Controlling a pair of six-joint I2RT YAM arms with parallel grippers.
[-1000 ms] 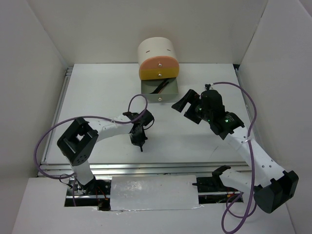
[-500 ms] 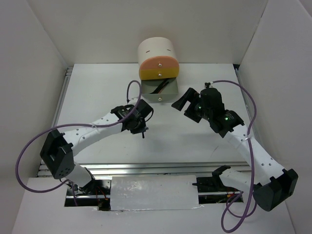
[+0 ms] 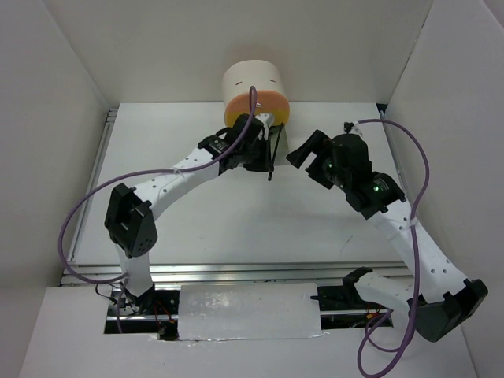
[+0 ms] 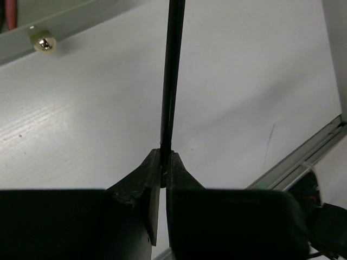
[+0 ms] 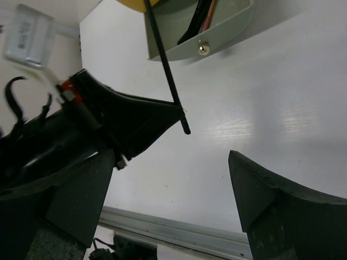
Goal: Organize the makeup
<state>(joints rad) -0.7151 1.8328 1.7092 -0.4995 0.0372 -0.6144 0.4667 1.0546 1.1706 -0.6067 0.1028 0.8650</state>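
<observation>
Makeup organizing is judged partly done, with one piece in transit.

Desk point(image 3: 157, 150): white, carrying the organizer at its far edge. Whether any piece lies loose I cannot say, as the arms hide part of the surface.

Organizer point(image 3: 253, 83): cream cylinder with coloured drawer fronts. The lowest drawer point(image 5: 227, 38) stands pulled out toward the arms.

Right claw point(image 5: 169, 162): spread wide and holding nothing. It hovers above the desk just right of the drawer, facing the left claw.

Left claw point(image 4: 162, 157): closed tight on the thin black stick point(image 4: 171, 70), gripped near its lower end. A short tail shows below the fingers in the right wrist view.

Stick position: it is off the desk and steeply tilted. Its long free part rises from the claw toward the organizer and crosses the front edge of the open drawer. Its upper end runs out of the wrist views, so I cannot tell whether it is over the compartment or beside it.

Drawer contents: a black piece point(image 5: 195, 21) and a salmon-pink stick point(image 5: 209, 13) already lie inside, so those count as stowed.

Outstanding, in my judgement: release the stick into the drawer, then close the drawer.
</observation>
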